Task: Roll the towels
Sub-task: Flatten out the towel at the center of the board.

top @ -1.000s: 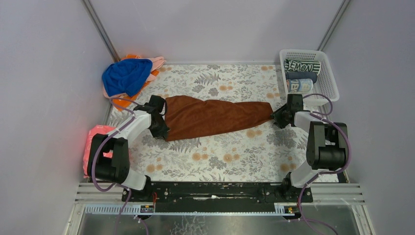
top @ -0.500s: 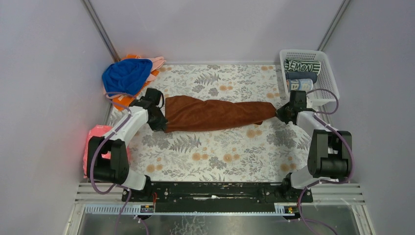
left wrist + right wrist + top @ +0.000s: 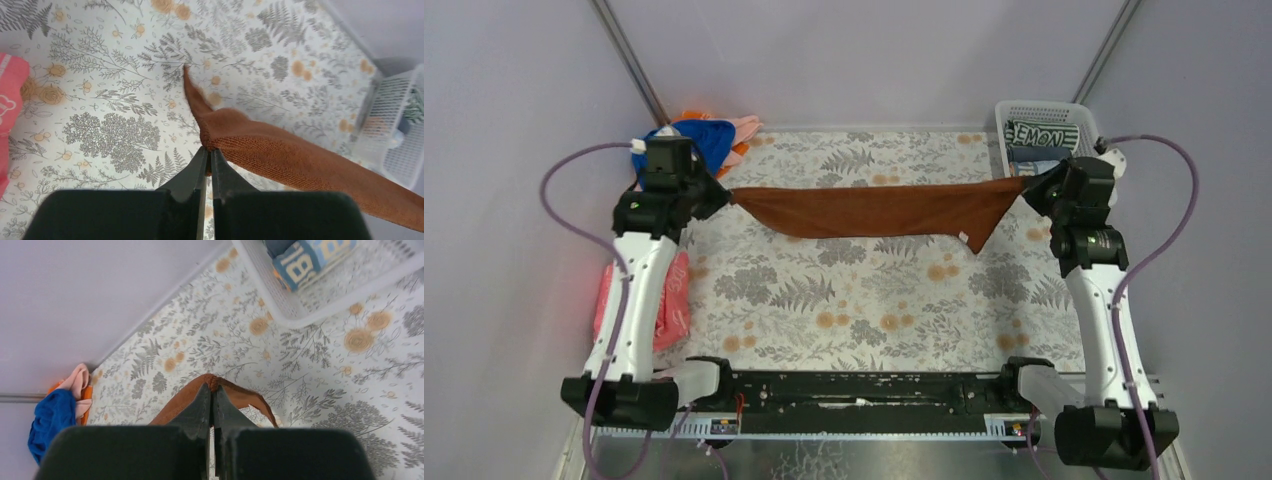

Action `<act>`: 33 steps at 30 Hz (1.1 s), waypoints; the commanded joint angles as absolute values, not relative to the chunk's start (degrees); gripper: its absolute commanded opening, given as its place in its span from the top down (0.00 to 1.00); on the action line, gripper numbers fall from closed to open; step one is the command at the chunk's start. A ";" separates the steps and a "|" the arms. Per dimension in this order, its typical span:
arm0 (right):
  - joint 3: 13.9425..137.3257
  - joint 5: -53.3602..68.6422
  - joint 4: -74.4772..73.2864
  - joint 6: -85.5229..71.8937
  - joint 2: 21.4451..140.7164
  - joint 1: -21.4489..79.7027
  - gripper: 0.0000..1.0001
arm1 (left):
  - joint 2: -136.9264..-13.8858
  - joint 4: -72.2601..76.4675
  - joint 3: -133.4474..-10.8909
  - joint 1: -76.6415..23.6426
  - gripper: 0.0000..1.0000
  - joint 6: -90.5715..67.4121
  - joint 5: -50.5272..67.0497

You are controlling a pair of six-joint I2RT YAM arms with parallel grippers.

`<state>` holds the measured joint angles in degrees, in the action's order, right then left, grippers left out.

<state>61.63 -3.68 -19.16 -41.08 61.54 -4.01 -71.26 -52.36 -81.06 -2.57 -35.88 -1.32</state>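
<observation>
Nearest us, the 2 arm bases sit at the table's edge, and just beyond the left one lies a flat reddish-pink item (image 3: 669, 300) with white print that we cannot read. Above the middle of the floral-patterned table cover (image 3: 874, 310) hangs the brown terry towel (image 3: 874, 208). It is pulled into a narrow band whose long axis runs left to right across the table, 1 end at each arm. The left gripper (image 3: 206, 156) has its fingers pressed together on the towel's left corner, and the right gripper (image 3: 211, 390) pinches the right corner in the same way. Near the right end, 1 loose corner points down toward the near edge. Farther back on the right stands a white plastic lattice basket (image 3: 1044, 104) holding 3 rolled towels. These are a green-and-white striped towel (image 3: 1042, 133) lettered "EMON", a dark grey towel (image 3: 277, 246), and a blue, orange and white towel (image 3: 305, 262) whose large letters we cannot read for certain. In the far left corner we find a heap of a royal blue towel (image 3: 52, 422), a pale pink towel (image 3: 77, 380) and an orange towel (image 3: 87, 397).
</observation>
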 commanded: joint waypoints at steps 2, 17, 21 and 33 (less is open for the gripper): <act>67.01 -5.61 -26.94 -34.03 50.96 -4.22 0.99 | -61.77 -61.08 -85.86 -1.80 1.00 -35.23 -2.34; 60.93 -0.34 -30.31 -34.23 44.89 -4.22 0.99 | -54.88 -61.23 -76.65 -1.78 0.97 -35.73 -2.52; 54.40 0.82 -20.63 -36.24 53.72 -4.22 0.99 | -62.27 -52.58 -69.06 -1.85 0.98 -36.40 -0.08; 61.05 3.93 7.59 -33.27 94.14 -4.24 1.00 | -104.96 -41.98 -86.12 -1.59 1.00 -37.25 1.81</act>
<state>53.19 2.02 -5.21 -35.35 86.91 -4.03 -98.78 -47.57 -77.28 -2.17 -36.71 1.56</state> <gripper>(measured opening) 0.022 0.010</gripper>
